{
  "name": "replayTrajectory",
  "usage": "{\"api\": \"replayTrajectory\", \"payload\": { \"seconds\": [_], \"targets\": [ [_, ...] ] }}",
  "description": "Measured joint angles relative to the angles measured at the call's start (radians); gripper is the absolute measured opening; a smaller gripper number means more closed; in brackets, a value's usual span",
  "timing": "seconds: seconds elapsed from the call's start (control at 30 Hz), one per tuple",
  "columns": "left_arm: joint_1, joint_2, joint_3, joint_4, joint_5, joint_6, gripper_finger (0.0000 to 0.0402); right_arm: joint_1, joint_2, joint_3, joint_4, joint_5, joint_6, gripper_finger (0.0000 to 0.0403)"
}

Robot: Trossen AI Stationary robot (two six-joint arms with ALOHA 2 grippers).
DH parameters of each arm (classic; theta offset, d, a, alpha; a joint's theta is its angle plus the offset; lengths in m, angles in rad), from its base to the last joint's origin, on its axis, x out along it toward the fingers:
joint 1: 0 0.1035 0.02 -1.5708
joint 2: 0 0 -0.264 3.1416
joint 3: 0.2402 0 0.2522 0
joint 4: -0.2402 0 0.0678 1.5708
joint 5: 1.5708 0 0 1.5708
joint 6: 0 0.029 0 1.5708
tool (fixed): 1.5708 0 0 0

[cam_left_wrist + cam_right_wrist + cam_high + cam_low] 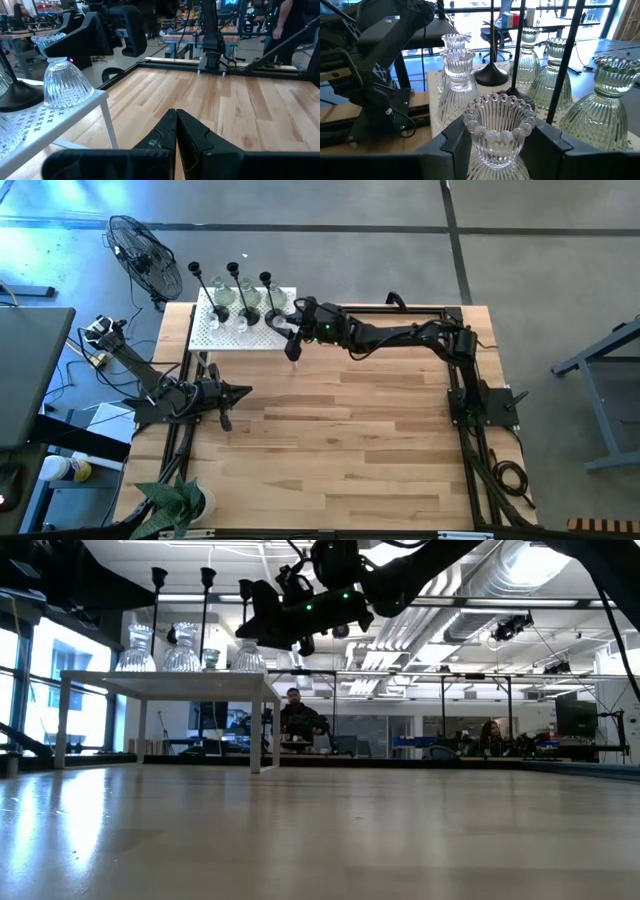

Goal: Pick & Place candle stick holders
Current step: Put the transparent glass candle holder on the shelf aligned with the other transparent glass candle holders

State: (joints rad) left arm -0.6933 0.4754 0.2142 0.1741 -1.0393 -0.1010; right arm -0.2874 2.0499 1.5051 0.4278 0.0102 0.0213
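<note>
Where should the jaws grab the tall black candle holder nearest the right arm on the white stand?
Take the tall black holder by its thin stem, coming in level from the right gripper side. The domed base is too wide, glass holders crowd it, and that gripper is already around a glass holder.

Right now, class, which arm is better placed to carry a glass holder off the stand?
The right. Its gripper is already around a clear glass holder at the white stand; the left gripper rests shut over bare table.
</note>
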Motion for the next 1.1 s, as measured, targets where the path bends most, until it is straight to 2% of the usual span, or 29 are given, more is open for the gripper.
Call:
{"api": "replayTrajectory", "payload": {
  "seconds": [0.43,0.57,0.83,1.1],
  "targets": [
    [0.0,0.0,0.0,0.0,0.0,0.0,0.0003,0.007,0.001,0.0,-0.005,0.011,-0.016,0.0198],
    [0.0,0.0,0.0,-0.003,0.005,0.0,0.0003,0.01,0.001,0.0,-0.002,0.045,-0.02,0.0227],
    [0.0,0.0,0.0,-0.01,0.007,0.0,0.0003,0.018,-0.009,-0.001,0.044,0.042,-0.029,0.0285],
    [0.0,0.0,0.0,-0.011,0.012,0.0,0.0003,0.048,-0.072,-0.001,0.044,0.095,-0.13,0.0287]
  ]
}}
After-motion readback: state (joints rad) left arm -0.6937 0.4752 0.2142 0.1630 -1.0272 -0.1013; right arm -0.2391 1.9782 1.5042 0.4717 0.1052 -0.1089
